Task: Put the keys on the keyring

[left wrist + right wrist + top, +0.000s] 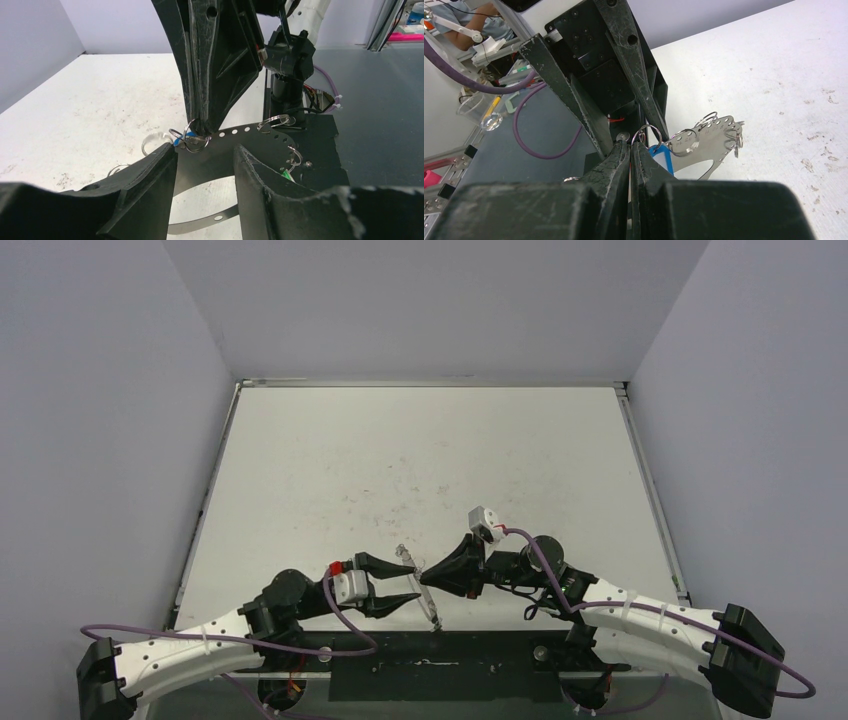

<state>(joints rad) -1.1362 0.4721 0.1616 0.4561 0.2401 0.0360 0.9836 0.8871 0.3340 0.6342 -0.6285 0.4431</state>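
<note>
- The keyring is up off the table, a flat pale metal band with holes along its rim and small split rings hung on it. It runs straight across the gap between the left jaws, and its middle part sits at the right jaw tips.
- From above, the keyring stands on edge as a thin sliver, right where the two grippers meet.
- The blue key sits just beside the right fingertips, its tag dangling under a small split ring there.
- The green key peeks out just past the left gripper's outer finger. It appears to hang from a small ring at the band's rim.
- The right gripper has its jaws pressed tight together, pinching at the small rings near the middle of the keyring. I cannot tell exactly which ring is caught.
- The left gripper has its jaws apart, one finger either side of the band. I cannot tell whether either finger touches it.
- The two grippers point at each other nose to nose, the right tips reaching into the mouth of the left jaws.
- Under the jaws lies the scuffed white table.
- A purple cable loops behind the left gripper.
</note>
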